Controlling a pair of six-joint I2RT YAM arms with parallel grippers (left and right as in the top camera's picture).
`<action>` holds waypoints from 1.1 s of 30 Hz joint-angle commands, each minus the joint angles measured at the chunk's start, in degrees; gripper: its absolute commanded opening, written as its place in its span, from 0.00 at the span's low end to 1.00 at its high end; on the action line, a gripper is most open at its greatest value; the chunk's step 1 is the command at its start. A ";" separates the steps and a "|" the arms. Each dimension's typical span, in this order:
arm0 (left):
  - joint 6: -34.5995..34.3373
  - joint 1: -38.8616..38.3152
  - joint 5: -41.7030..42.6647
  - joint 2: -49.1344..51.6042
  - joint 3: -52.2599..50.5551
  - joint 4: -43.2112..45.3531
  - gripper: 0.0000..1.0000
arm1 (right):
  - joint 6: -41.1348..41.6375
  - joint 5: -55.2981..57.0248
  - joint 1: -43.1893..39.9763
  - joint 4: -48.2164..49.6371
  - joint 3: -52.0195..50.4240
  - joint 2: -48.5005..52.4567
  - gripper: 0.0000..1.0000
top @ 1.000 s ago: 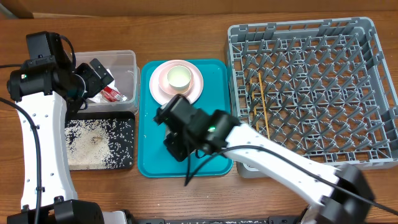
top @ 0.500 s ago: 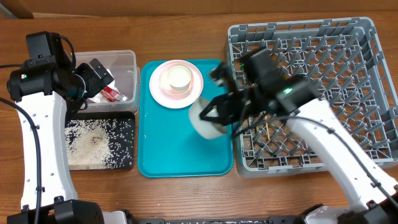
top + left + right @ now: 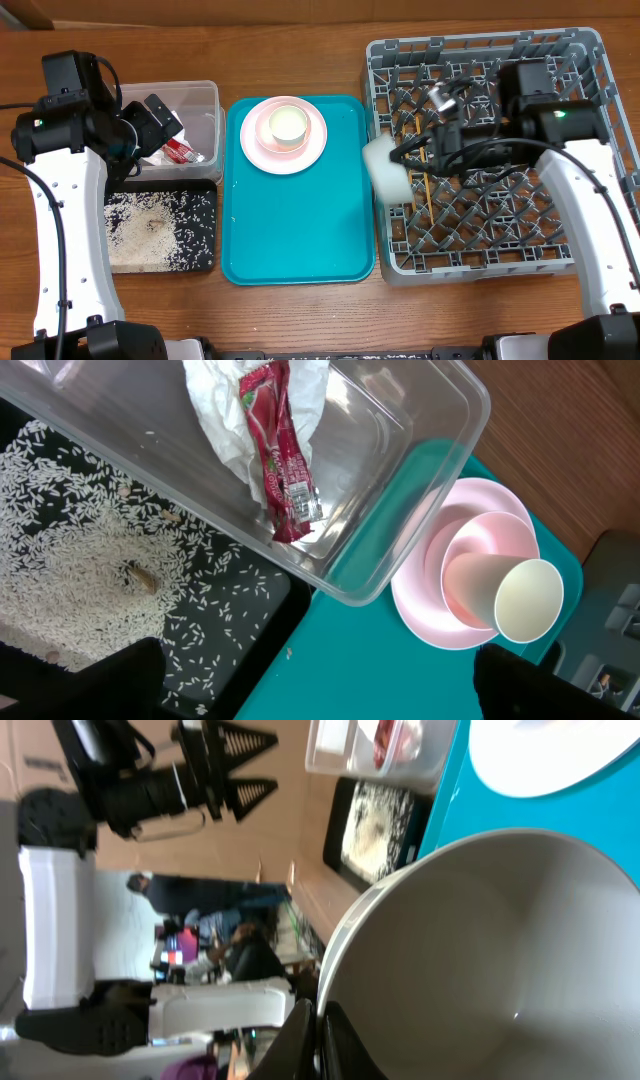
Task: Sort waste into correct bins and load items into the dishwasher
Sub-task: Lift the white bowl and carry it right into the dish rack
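Right hand [image 3: 408, 159] clamps white bowl [image 3: 384, 172] over rack's [image 3: 600, 60] edge; clear tub [image 3: 207, 96] holds napkin [image 3: 214, 400] and sauce packet [image 3: 281, 460].

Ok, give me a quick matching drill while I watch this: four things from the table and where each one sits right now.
Things:
1. packet
2. rice
3. cup
4. bowl

Places:
A. atop the pink plate
B. held by the right gripper at the left edge of the rack
C. in the clear tub
D. in the black tray

Pairs: 1-C, 2-D, 3-A, 4-B.
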 commanded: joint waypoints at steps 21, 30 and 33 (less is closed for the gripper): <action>-0.57 -0.13 0.00 -0.96 0.81 0.07 1.00 | -9.42 -21.73 -16.44 7.08 -24.83 -1.42 0.04; -0.57 -0.13 0.00 -0.96 0.81 0.04 1.00 | -9.49 -20.15 -16.44 8.17 -27.43 -1.42 0.04; -0.57 -0.13 -0.02 -0.96 0.81 0.07 1.00 | -9.60 -17.46 -16.44 8.13 -27.65 -1.42 0.04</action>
